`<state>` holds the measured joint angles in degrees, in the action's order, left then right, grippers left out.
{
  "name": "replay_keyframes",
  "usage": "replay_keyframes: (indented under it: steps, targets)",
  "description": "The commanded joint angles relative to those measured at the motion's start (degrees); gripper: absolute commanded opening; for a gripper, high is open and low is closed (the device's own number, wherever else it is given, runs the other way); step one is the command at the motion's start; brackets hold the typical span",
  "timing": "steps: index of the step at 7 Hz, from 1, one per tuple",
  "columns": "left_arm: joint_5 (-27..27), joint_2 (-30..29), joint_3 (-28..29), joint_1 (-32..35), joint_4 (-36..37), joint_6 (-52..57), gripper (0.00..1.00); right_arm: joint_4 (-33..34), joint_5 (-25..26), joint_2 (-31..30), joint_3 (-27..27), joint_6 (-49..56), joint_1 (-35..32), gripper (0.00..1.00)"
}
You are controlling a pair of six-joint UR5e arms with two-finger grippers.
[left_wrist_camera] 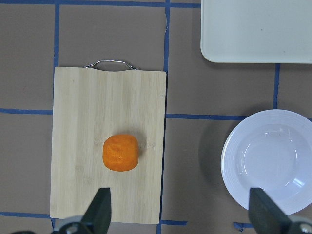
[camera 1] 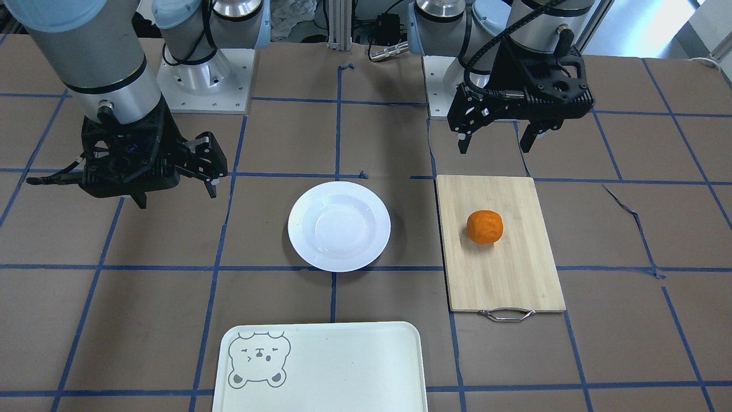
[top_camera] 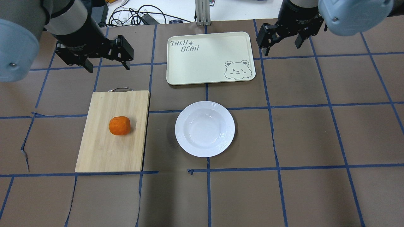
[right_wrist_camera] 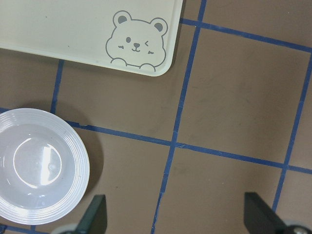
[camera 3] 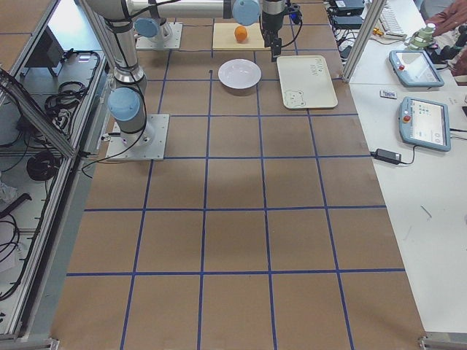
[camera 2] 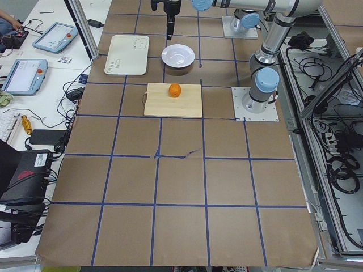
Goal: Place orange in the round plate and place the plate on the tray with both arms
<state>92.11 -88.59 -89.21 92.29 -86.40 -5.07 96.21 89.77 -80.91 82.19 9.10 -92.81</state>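
The orange [top_camera: 119, 125] lies in the middle of a bamboo cutting board [top_camera: 107, 154], left of the white round plate [top_camera: 204, 128], which holds nothing. Beyond the plate lies the pale tray [top_camera: 208, 58] with a bear face in its corner. My left gripper [top_camera: 109, 66] hangs open in the air past the board's handle end, well apart from the orange [left_wrist_camera: 120, 152]. High beside the tray's right edge, my right gripper [top_camera: 282, 48] is open too and holds nothing. In the right wrist view the plate [right_wrist_camera: 39, 165] shows at the lower left and the tray's corner [right_wrist_camera: 146, 58] at the top.
The cutting board [camera 1: 503, 274] has a metal handle [camera 1: 506, 314] on the end facing the tray's side. Blue tape lines cross the brown table cover. Both arm bases [camera 1: 200, 74] stand at the robot's edge. Tablets [camera 3: 422, 120] and cables lie on a side desk.
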Motion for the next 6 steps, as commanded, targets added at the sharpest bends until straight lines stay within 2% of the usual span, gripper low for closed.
replay_keyframes:
  steps: [1, 6]
  targets:
    - [0.1, 0.1, 0.0, 0.0, -0.1, 0.0, 1.0, -0.8, 0.0, -0.1, -0.4, 0.0, -0.2, 1.0]
    - [0.1, 0.4, 0.0, 0.0, -0.1, 0.0, 1.0, -0.9, 0.4, 0.1, 0.0, -0.2, -0.1, 1.0]
